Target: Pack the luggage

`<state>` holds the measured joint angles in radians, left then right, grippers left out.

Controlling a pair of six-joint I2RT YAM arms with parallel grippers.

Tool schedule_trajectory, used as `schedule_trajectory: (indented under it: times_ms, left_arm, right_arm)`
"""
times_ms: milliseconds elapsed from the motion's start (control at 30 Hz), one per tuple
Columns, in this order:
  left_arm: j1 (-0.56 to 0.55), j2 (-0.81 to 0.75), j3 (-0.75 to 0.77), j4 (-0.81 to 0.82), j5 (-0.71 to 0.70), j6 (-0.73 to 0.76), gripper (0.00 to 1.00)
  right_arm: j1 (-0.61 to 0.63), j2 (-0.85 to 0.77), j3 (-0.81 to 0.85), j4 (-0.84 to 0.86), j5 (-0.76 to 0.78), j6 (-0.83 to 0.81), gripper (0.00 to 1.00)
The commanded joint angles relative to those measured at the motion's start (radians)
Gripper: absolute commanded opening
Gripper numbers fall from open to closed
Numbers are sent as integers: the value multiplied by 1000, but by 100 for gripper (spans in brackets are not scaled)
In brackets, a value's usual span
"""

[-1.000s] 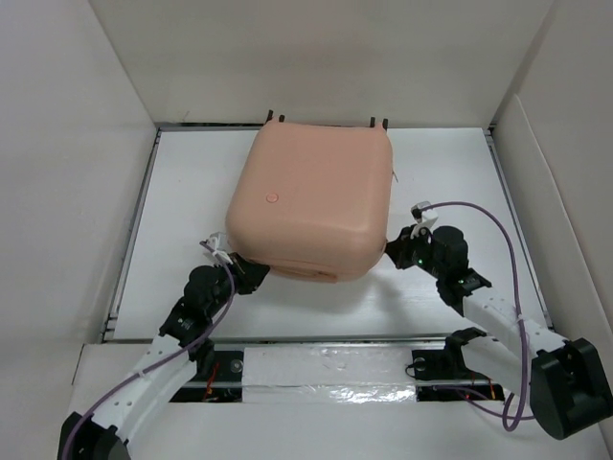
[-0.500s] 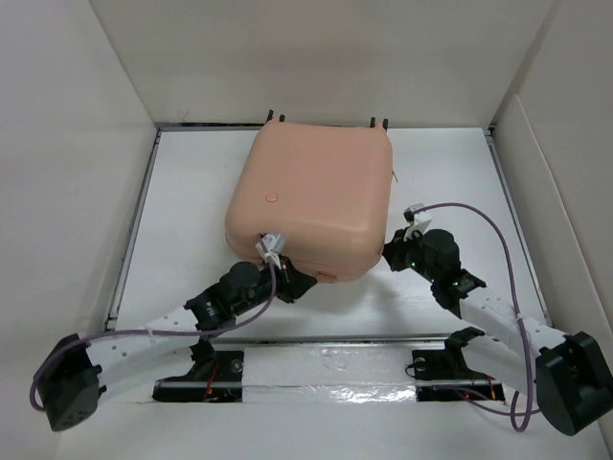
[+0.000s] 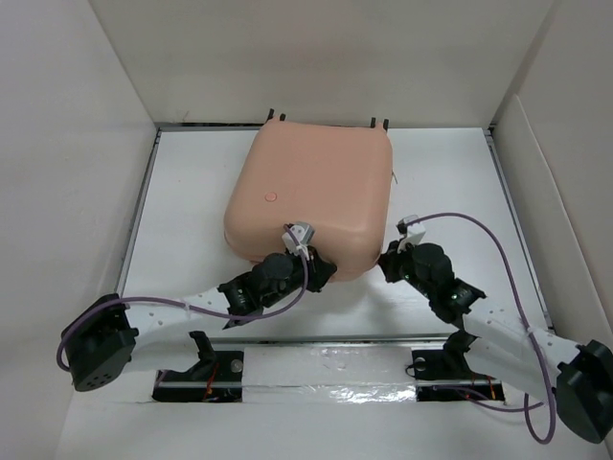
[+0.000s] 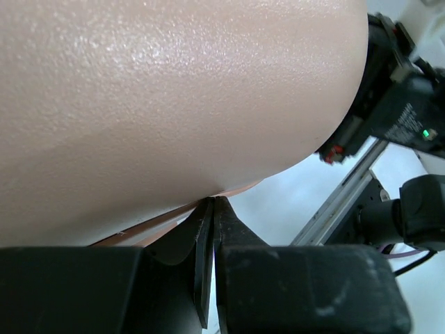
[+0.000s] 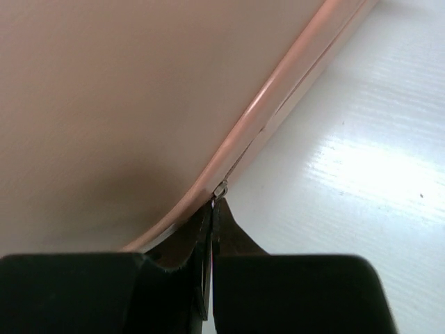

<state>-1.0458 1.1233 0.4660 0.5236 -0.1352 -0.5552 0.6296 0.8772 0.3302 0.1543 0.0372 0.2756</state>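
Luggage lies closed, shell up, mid-table. Left gripper is pressed together at the near seam, holding nothing visible. Right gripper pinches the zip pull at the near right corner. Judgement: contents stowed, zipping unfinished.

One luggage, one table, two claws: left claw, right claw

- Top external: fixed high behind the arm bases, looks down and forward; whole surface and luggage in frame.
- Left wrist: tight against the luggage's near shell, looking along it toward the right arm.
- Right wrist: equally close, on the shell seam.
- All share the luggage's near edge.
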Motion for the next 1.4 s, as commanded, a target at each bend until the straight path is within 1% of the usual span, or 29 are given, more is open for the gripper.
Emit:
schedule_trajectory:
  times_ms: [0, 33, 100, 233, 267, 333, 367, 433, 467, 500, 567, 600, 667, 733, 767, 800, 867, 933, 967, 1000, 1067, 1100, 1133, 1167, 1200, 1233, 1267, 1300, 1367]
  left_arm:
    - [27, 81, 77, 104, -105, 41, 0]
    - [44, 90, 74, 119, -103, 34, 0]
    - [82, 86, 68, 139, -102, 23, 0]
    - [110, 70, 91, 118, -119, 44, 0]
    - [110, 70, 94, 113, -121, 46, 0]
    - [110, 76, 108, 111, -116, 47, 0]
    - [110, 90, 114, 110, -115, 47, 0]
    - [121, 108, 128, 113, -115, 46, 0]
    - [121, 128, 134, 115, -113, 41, 0]
    - [133, 139, 140, 121, -104, 38, 0]
    - [174, 167, 145, 130, -81, 32, 0]
    - [190, 170, 143, 136, -61, 25, 0]
    - [213, 176, 135, 157, -55, 18, 0]
    - [225, 176, 126, 171, -44, 9, 0]
    - [225, 181, 126, 179, -35, 0, 0]
    - [225, 185, 128, 182, -27, 0, 0]
    - [207, 197, 126, 193, -27, -11, 0]
    - [175, 204, 126, 197, -46, -18, 0]
    - [175, 210, 125, 205, -41, -26, 0]
    - [175, 213, 117, 214, -31, -32, 0]
    - [175, 187, 105, 204, -50, -40, 0]
    - [175, 167, 89, 187, -75, -41, 0]
    - [206, 141, 76, 170, -83, -45, 0]
    - [228, 82, 60, 133, -86, -49, 7]
    - [251, 48, 22, 115, -89, -63, 27]
    - [276, 11, 2, 92, -87, -71, 35]
    - [321, -58, -16, 46, -87, -78, 42]
    - [343, -88, -56, 21, -92, -103, 46]
    - [403, -156, -99, -7, -81, -127, 47]
  right_arm:
    - [137, -94, -20, -128, -99, 85, 0]
    - [169, -115, -22, -149, -89, 103, 0]
    - [196, -148, -28, -223, -88, 120, 0]
    - [284, -195, -22, -274, -97, 149, 0]
    - [335, -195, -17, -277, -97, 151, 0]
    - [389, -188, 10, -291, -108, 143, 0]
    - [448, -184, 24, -291, -159, 117, 0]
    - [511, -193, 87, -309, -175, 102, 0]
    - [539, -207, 122, -344, -146, 74, 0]
    - [585, -211, 160, -452, -126, 53, 0]
    - [617, -219, 277, -571, -74, 37, 0]
    - [634, -234, 294, -594, -60, 40, 0]
    - [659, -250, 287, -570, -85, 57, 0]
    - [659, -251, 244, -451, -98, 83, 0]
    - [659, -212, 190, -326, -111, 118, 0]
    - [659, -211, 175, -267, -108, 135, 0]
    - [659, -74, 167, -170, -108, 152, 0]
    - [668, 58, 207, -64, -48, 171, 0]
    - [692, 90, 216, -18, -5, 157, 0]
    - [693, 115, 222, 52, 83, 154, 0]
    - [693, 169, 240, 60, 168, 162, 0]
    - [693, 175, 250, 16, 223, 168, 0]
    - [693, 174, 239, 7, 251, 174, 0]
    - [693, 167, 221, 2, 279, 191, 0]
    - [676, 145, 201, -8, 308, 195, 0]
    - [656, 129, 181, -18, 309, 204, 0]
    - [638, 111, 141, -28, 308, 224, 0]
    - [621, 73, 116, -29, 309, 231, 0]
    - [578, 27, 52, -22, 311, 249, 0]
